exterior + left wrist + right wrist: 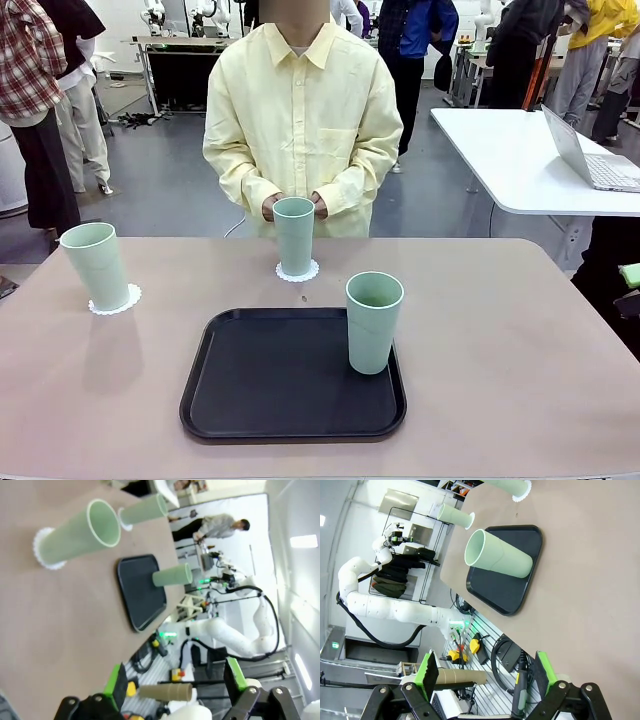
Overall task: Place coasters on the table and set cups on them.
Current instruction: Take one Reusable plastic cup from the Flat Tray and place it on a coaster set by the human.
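Robotics lab, white robot arm (390, 611), worktable (500, 150) with laptop (592, 158), people (40, 100) standing behind

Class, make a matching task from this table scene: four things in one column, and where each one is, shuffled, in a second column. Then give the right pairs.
Column A
1. black rectangular plastic tray
2. two white lacy round coasters
3. open silver laptop
4. pale mint-green plastic tumbler without a coaster

Column B
a. on the white side table
b. standing in the tray's right part
c. on the beige table, near middle
d. each under a tumbler

Pairs: 1-c, 2-d, 3-a, 4-b
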Available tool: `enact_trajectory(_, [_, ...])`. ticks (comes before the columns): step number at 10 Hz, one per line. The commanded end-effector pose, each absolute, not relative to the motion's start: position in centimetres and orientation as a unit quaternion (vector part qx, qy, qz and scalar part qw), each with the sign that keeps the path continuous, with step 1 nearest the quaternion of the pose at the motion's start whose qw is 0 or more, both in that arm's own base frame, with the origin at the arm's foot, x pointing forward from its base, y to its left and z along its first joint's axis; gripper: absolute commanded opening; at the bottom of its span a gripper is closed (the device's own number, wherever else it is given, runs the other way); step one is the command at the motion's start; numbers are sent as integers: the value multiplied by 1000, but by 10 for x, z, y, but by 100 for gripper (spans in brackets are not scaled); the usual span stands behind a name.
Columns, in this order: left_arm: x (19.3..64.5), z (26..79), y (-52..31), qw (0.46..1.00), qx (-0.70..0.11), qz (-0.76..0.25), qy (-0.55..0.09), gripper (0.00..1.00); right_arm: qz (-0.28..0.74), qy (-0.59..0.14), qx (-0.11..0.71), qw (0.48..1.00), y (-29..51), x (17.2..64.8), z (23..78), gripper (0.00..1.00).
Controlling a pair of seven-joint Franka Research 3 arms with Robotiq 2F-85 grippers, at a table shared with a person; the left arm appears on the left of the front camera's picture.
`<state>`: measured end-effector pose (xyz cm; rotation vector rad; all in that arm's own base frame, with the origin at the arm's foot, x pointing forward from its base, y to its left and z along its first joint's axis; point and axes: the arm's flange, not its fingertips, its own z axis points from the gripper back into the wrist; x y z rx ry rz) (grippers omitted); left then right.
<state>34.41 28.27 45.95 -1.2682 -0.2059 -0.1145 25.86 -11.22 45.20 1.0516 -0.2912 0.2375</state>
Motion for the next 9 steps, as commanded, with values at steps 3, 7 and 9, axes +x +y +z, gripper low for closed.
enact_trajectory(3, [339, 455, 282, 796, -595, -44, -99, 100, 118, -149, 510, 839, -112, 262, 452, 100])
enact_trajectory(7, [339, 455, 282, 796, -595, -44, -99, 100, 118, -149, 510, 839, -112, 262, 452, 100])
enact_trajectory(9, [339, 455, 282, 796, -595, -44, -99, 100, 118, -149, 510, 839, -112, 262, 452, 100])
